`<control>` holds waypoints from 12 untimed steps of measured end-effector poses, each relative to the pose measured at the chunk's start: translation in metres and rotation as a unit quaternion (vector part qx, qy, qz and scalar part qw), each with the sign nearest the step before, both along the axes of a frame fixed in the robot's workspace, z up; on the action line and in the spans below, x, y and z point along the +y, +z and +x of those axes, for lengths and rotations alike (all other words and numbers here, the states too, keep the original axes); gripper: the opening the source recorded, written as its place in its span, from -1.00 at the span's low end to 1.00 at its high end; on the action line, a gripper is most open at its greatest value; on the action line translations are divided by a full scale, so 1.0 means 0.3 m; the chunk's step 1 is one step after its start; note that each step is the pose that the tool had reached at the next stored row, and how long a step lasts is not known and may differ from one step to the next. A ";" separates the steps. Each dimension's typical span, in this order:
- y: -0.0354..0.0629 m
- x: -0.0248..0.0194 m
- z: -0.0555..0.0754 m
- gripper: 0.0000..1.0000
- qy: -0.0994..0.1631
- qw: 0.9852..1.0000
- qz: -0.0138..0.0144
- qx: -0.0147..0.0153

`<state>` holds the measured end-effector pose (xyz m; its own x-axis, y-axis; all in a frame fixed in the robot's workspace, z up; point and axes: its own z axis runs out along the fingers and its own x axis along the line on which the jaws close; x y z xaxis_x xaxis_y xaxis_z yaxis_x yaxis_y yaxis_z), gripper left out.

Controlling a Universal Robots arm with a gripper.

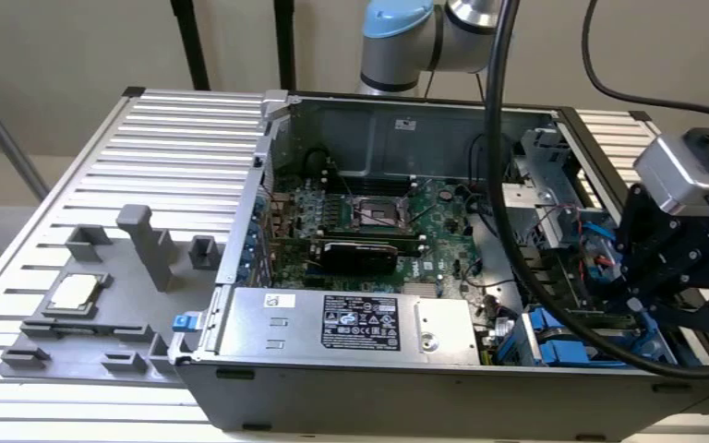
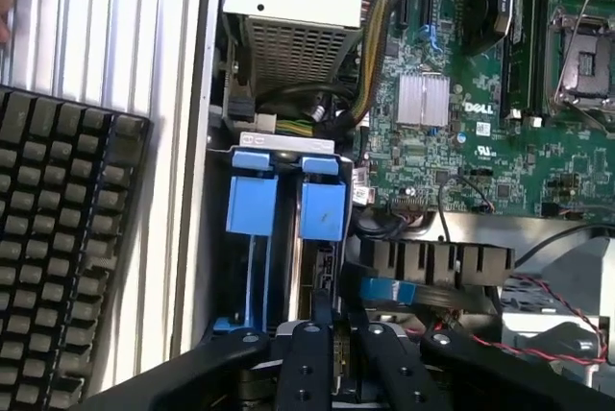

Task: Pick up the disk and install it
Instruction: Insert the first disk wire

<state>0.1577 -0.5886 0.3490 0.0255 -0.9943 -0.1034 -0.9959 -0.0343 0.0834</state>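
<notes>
While the arm reaches over from the far side of the table, the gripper (image 1: 635,300) hangs low over the corner of the open computer case (image 1: 330,392) at the exterior view's right, directly above the drive bay. In the wrist view the gripper (image 2: 333,303) sits right at the end of the bay's slots. Whether it is clamped on anything cannot be told from either picture.

Two blue carriers stand on edge side by side in that bay. The one in line with the gripper is the disk (image 2: 322,207); its blue tab and a dark, narrow edge show, while its flat face is hidden. The second carrier (image 2: 253,202) stands just beside it, closer to the case wall. The same blue rails show in the exterior view (image 1: 564,349), next to the large silver box (image 1: 348,323) with its black label.

The green motherboard (image 1: 379,214) fills the case floor, with a small finned heat sink (image 2: 423,101) on it. Outside the case, a grey fixture tray (image 1: 84,346) lies on the slatted table (image 1: 170,138) and carries a small square silver chip (image 1: 74,293). A black keyboard (image 2: 58,257) lies on the slats beside the case.
</notes>
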 end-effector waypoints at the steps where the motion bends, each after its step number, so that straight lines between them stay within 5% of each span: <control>1: -0.001 0.000 0.000 -1.00 -0.006 1.000 -0.001 0.000; 7: -0.007 0.000 0.000 -1.00 -0.033 0.999 -0.007 0.000; 12: -0.009 0.005 -0.001 -1.00 -0.037 0.999 -0.018 0.000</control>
<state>0.1575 -0.5870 0.3463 -0.0487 -0.9965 -0.0678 -0.9956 0.0430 0.0830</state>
